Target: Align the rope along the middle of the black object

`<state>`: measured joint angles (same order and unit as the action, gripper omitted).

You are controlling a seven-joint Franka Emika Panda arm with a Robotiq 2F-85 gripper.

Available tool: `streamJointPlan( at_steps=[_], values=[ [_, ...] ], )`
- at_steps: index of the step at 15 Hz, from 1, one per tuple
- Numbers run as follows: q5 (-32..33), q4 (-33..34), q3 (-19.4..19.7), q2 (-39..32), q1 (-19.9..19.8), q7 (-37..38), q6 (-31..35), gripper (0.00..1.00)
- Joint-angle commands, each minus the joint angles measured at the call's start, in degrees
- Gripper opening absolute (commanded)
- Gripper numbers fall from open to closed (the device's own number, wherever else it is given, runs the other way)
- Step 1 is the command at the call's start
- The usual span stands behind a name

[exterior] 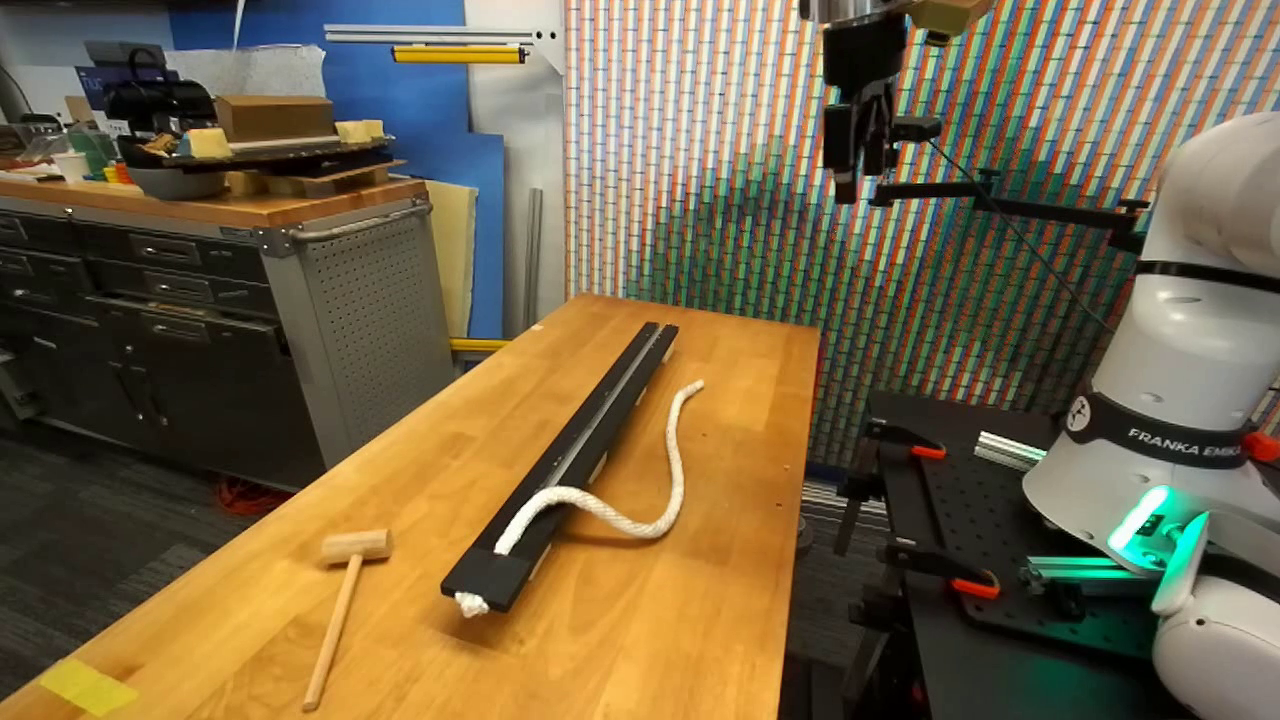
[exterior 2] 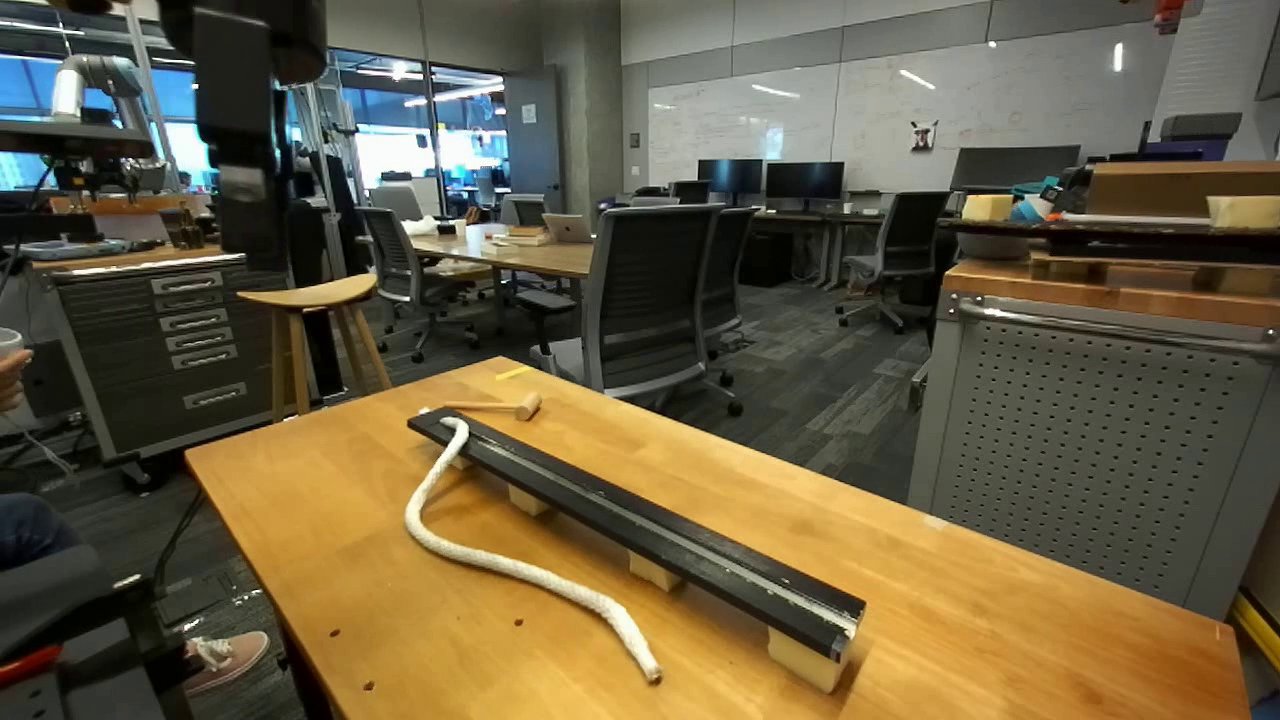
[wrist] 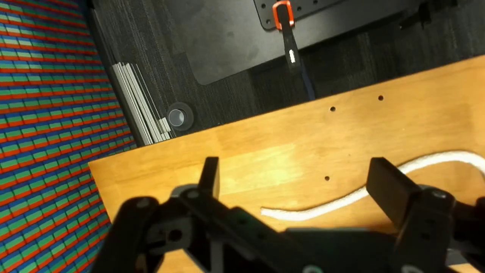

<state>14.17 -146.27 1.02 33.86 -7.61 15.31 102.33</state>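
The black object point(exterior: 610, 435) is a long bar with a pale groove along its middle, also seen in an exterior view point(exterior 2: 640, 540). The white rope point(exterior: 676, 475) lies over one end of the bar, with a frayed tip sticking out past that end. It follows the groove briefly, then leaves over the side and curves across the table to a free end; this shows in an exterior view point(exterior 2: 500, 567). My gripper point(wrist: 293, 167) is open and empty, high above the table. In the wrist view the rope's free end point(wrist: 295, 216) lies below, between the fingers. The gripper hides most of the bar there.
A wooden mallet point(exterior: 356, 546) lies on the wooden table point(exterior: 680, 640) beside the bar. Pale blocks point(exterior 2: 807, 655) prop the bar up. A black bench with clamps point(exterior: 965, 585) stands alongside, by the robot base. A person's foot point(exterior 2: 228, 660) shows near the table.
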Motion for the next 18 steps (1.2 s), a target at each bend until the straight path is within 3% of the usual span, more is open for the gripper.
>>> streamJointPlan(
  at_steps=[1, 8, 12, 18],
  values=[
    [-2.71, 4.86, -0.06, -8.21, -2.19, 7.97, 5.94, 1.00],
    [-6.64, 9.14, -0.16, -22.20, -3.16, 23.82, 21.07, 1.00],
    [-4.50, 10.04, 0.44, -29.12, -3.16, 36.09, 31.31, 1.00],
    [-4.99, 9.32, 4.06, -35.81, -2.34, 49.22, 38.07, 1.00]
  ],
)
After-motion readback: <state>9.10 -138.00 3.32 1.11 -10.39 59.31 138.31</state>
